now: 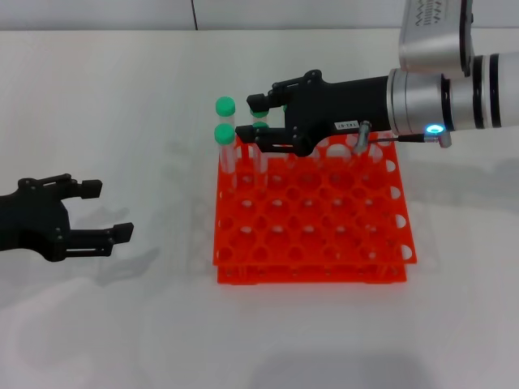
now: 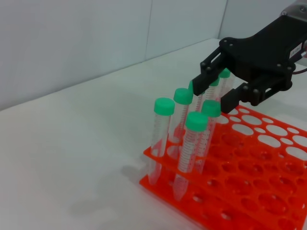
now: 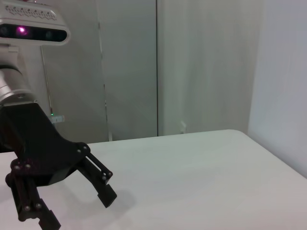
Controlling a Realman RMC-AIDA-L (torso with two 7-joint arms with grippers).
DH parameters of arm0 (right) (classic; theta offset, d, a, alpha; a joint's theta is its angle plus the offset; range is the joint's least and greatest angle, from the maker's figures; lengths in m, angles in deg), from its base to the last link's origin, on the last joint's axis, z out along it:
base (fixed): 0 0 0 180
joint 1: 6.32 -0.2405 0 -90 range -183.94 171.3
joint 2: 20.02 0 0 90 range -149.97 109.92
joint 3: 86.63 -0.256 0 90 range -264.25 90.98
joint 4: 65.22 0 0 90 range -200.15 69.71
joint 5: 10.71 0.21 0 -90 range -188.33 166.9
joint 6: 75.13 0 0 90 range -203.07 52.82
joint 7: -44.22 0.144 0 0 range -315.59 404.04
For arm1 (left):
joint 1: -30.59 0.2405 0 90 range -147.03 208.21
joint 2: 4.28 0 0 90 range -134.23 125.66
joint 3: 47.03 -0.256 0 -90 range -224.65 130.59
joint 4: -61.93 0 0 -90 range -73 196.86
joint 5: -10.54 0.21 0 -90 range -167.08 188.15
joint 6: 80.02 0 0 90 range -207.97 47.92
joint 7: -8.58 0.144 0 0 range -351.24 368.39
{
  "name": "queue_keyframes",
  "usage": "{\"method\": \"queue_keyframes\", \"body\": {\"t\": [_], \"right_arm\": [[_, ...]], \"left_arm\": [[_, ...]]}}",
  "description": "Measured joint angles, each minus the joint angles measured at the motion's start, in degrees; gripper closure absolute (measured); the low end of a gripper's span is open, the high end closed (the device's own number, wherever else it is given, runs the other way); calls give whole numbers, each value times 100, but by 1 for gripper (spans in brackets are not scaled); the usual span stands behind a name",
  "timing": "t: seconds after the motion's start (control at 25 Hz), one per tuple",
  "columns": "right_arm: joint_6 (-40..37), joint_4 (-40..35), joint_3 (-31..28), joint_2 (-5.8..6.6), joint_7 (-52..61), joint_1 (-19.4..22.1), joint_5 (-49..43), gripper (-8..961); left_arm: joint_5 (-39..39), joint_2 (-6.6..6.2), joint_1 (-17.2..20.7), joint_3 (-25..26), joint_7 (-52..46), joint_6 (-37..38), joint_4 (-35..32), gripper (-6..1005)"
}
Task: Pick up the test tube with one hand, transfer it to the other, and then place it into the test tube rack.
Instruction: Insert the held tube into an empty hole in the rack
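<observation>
Nearest you, your left end effector [image 1: 104, 209] hovers low over the white surface [image 1: 122, 324], fingers spread, holding nothing. Beyond it, the orange test tube rack [image 1: 312, 235] carries green-capped tubes in its far-left corner. Your right end effector [image 1: 253, 117] reaches there, jaws parted around the test tube [image 1: 259, 150] seated in the rack.

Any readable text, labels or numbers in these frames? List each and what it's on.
None can be read.
White label on the right gripper's forearm: print too small to read.
Graduation marks on the tubes in the orange rack: lines show, numbers too blurred to read.
Left gripper, away from the rack to the left: no label visible.
Table: no text.
</observation>
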Motion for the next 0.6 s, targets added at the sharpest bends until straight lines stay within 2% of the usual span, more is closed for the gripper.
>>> {"method": "queue_keyframes", "body": {"t": [0.16, 0.4, 0.6], "right_arm": [[19, 1, -14, 0, 12, 0, 2, 464], [-24, -52, -45, 20, 45, 56, 36, 406], [-581, -357, -606, 37, -109, 615, 43, 372]], "left_arm": [[0, -2, -24, 0, 0, -6, 15, 111], [0, -2, -27, 3, 0, -31, 15, 111], [-24, -7, -25, 9, 111, -169, 31, 112]]}}
